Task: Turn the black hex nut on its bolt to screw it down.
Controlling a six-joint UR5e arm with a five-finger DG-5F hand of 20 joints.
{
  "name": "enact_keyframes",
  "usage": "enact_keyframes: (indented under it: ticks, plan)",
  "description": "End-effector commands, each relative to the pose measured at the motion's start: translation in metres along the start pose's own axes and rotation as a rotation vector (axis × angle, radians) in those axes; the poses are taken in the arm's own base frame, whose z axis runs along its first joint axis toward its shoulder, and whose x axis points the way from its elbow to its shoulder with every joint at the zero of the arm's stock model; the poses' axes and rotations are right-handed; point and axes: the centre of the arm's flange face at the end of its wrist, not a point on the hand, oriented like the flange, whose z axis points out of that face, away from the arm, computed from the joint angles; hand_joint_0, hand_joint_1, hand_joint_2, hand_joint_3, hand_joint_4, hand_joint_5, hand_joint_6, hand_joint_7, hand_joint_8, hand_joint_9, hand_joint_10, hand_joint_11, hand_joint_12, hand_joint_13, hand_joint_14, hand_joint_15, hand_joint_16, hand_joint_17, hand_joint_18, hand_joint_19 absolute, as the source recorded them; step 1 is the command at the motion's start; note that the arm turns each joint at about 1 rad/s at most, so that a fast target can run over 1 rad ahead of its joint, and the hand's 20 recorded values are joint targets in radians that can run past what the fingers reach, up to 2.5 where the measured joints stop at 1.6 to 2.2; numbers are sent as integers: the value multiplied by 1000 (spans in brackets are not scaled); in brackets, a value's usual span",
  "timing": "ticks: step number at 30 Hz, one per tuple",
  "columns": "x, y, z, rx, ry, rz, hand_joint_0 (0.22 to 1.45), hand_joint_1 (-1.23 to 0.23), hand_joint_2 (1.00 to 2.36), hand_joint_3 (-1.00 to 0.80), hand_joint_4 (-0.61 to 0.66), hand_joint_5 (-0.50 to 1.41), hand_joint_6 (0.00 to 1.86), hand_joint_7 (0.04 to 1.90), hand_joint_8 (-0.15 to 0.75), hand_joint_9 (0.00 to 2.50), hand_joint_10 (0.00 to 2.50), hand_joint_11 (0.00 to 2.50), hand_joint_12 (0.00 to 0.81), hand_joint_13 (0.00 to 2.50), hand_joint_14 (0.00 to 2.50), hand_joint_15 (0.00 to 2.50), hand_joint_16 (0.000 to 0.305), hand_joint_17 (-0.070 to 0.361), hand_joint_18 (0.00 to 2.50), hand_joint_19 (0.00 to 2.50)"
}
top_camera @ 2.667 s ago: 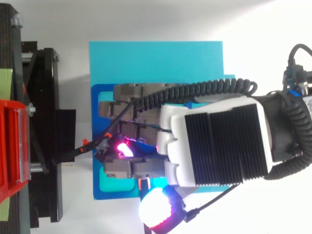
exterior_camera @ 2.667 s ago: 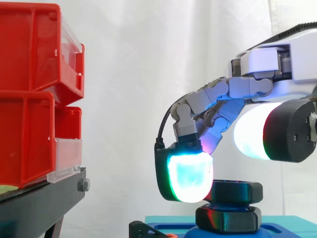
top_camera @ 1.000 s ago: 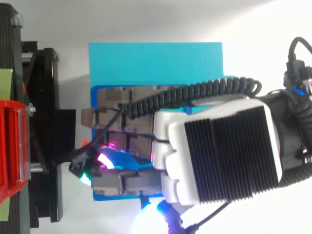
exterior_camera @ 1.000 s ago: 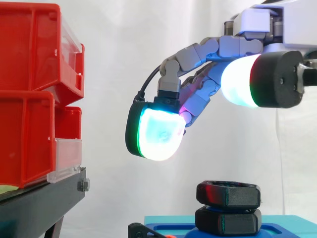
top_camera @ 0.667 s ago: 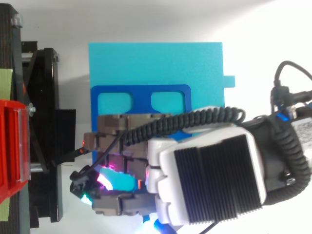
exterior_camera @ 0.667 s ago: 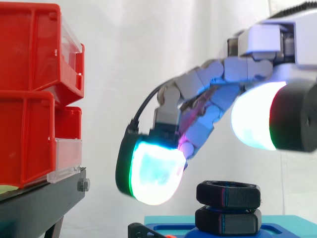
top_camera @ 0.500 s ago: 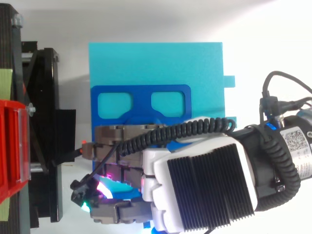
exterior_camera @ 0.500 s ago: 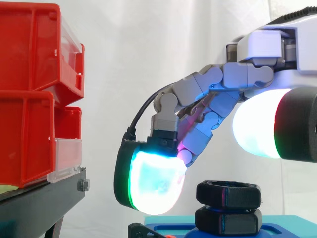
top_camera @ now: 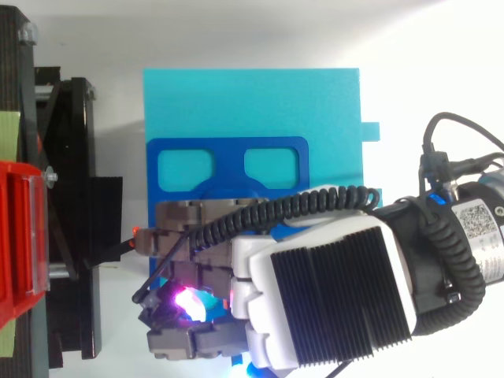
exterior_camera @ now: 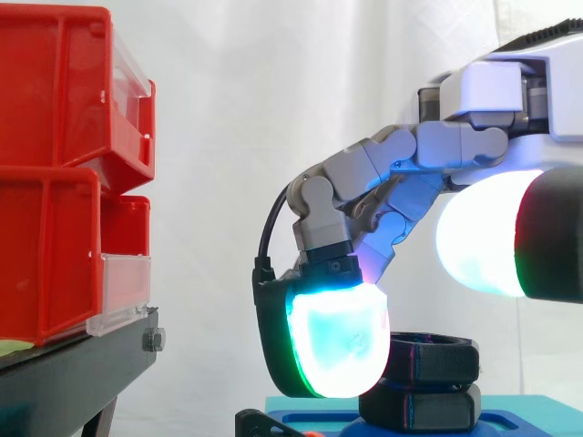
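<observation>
- The hand (exterior_camera: pixel 483 96) comes in from the right of the side view and bends down over the black hex nut (exterior_camera: pixel 435 358). Its lowest part hangs at the nut's level and covers the nut's left end.
- Whether the hand grips the nut or only sits beside it cannot be told.
- The nut lies flat, directly above a second black hex piece (exterior_camera: pixel 424 408). The 2 form a short stack on a dark blue plate (top_camera: pixel 228 169).
- The plate has several rounded cut-outs and lies on a turquoise block (top_camera: pixel 252 102), which stands on the white counter (top_camera: pixel 236 31).
- From above, the hand covers the plate's lower part, with the nut hidden beneath it.
- Red bins (exterior_camera: pixel 55 164) sit on a black stand (exterior_camera: pixel 64 382) at the left, well apart from the hand, before a white curtain (exterior_camera: pixel 273 91).
</observation>
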Motion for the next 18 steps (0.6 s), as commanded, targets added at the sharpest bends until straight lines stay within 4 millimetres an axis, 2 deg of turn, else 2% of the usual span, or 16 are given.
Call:
enact_keyframes:
  ticks: [1,8,11,18]
  plan:
    - [-1,-8,-2,10,-6,-2,532,-152,1000,-500,132,-1,501,1363,256,917,3,62,308,689,4,88,42,95,562,382]
    - [0,-13,-3,13,-16,-5,533,-154,1000,-500,143,2,501,1372,260,923,0,65,306,690,3,86,42,95,566,378]
    - [0,-20,-5,22,-19,-16,533,-154,1000,-500,130,10,501,1431,259,937,1,63,306,691,3,84,42,95,572,371]
    - [1,-29,-10,23,-12,-36,533,-154,1000,-500,129,3,586,1322,257,966,2,69,304,691,3,75,42,94,575,370]
